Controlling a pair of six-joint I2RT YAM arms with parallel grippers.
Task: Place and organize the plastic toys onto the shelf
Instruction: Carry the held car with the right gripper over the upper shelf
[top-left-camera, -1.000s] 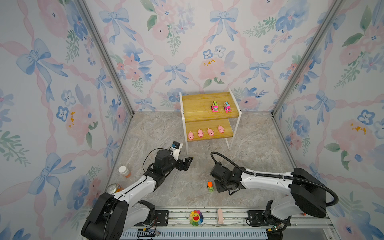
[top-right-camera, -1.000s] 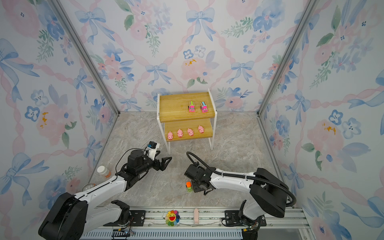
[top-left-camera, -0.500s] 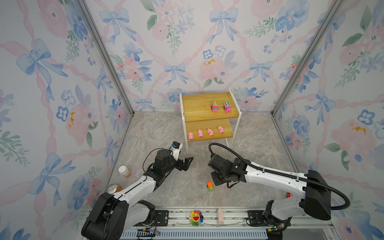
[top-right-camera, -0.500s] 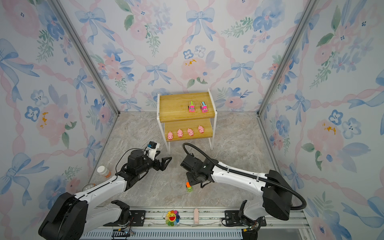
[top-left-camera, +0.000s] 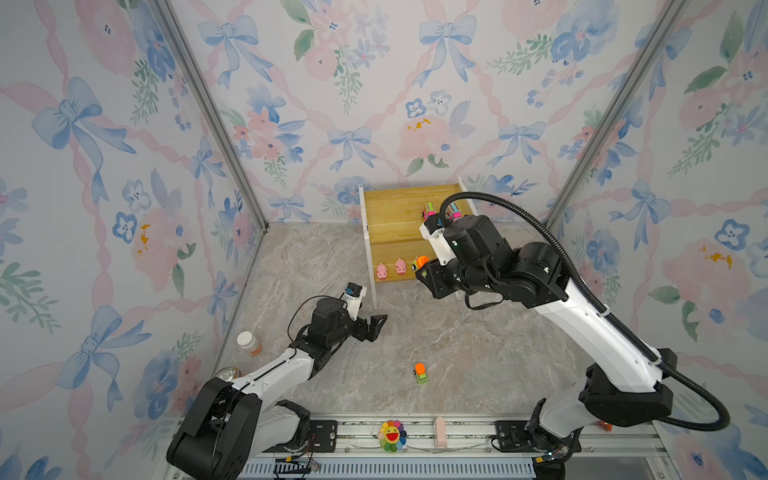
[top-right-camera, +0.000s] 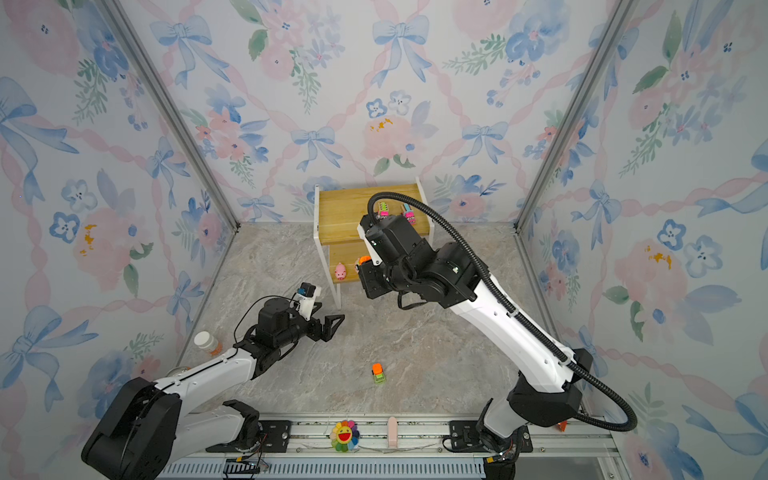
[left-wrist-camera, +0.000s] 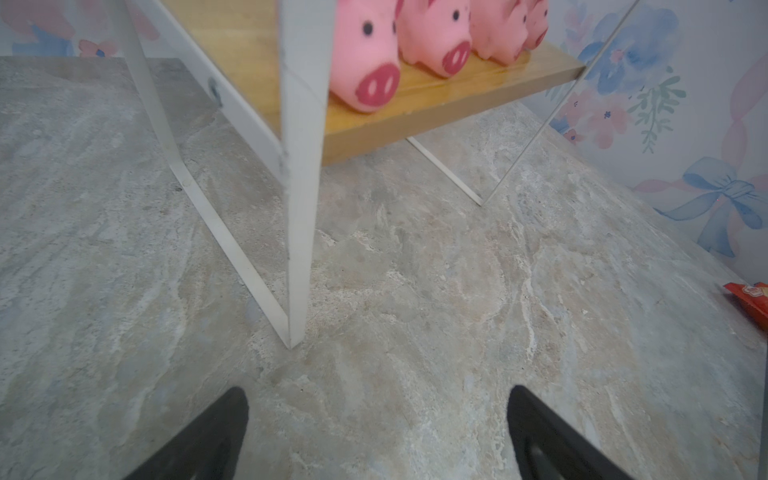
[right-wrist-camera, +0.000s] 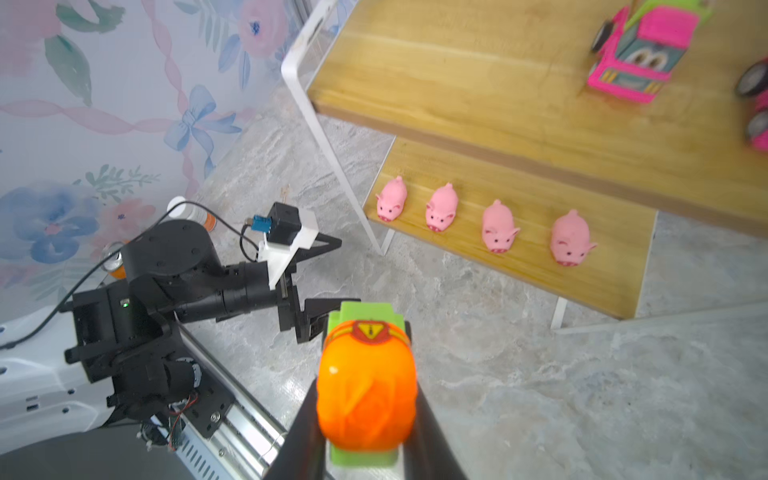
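My right gripper (right-wrist-camera: 365, 376) is shut on an orange-topped green truck (right-wrist-camera: 365, 386), held in the air in front of the shelf (top-left-camera: 395, 212); the same truck (top-right-camera: 364, 259) shows in both top views. A second orange-topped truck (top-left-camera: 420, 372) lies on the floor. Two pink trucks (top-left-camera: 429, 209) stand on the top board. Several pink pigs (right-wrist-camera: 442, 207) line the lower board, partly hidden by my right arm in both top views. My left gripper (top-left-camera: 376, 326) is open and empty, low by the shelf's front left leg (left-wrist-camera: 297, 249).
A white-capped orange bottle (top-left-camera: 248, 343) and a can (top-left-camera: 226, 372) stand by the left wall. A rainbow flower plush (top-left-camera: 391, 435) and a small pink block (top-left-camera: 439, 432) sit on the front rail. A red packet (left-wrist-camera: 748, 299) lies on the floor at the right.
My right arm has risen from the floor and swung toward the shelf with a truck in its jaws. The other truck on the floor and the left arm have stayed put.
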